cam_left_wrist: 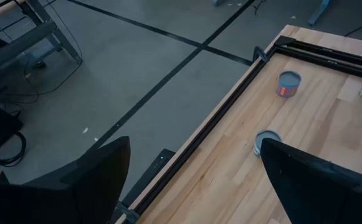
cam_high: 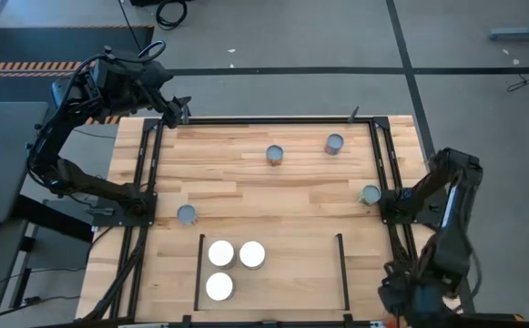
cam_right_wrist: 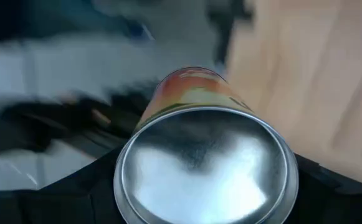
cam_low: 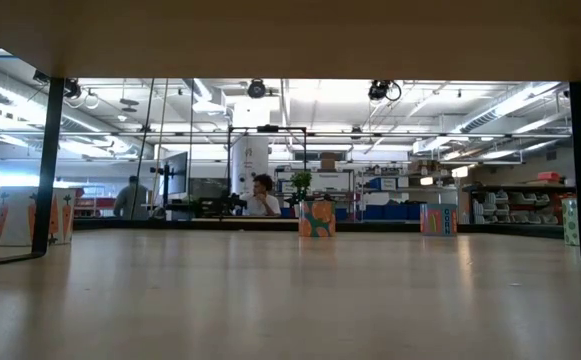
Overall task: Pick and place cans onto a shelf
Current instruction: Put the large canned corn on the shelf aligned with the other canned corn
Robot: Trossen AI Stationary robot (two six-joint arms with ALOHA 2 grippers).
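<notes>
One can (cam_right_wrist: pixel 205 165) is sitting between my right end effector's (cam_right_wrist: pixel 205 186) closing fingers; next, I'm lifting it shelfward (cam_high: pixel 273 287); left end effector (cam_left_wrist: pixel 193 180) gaping.

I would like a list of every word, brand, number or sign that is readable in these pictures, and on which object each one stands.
No text can be read in any view.
Can at the right gripper: orange and green label, blurred, no letters legible.
Can with the purple and orange band: print too small to read.
Patterned cans in the low view: coloured shapes only, no words legible.
Signs in the room beyond the table: too small.
</notes>
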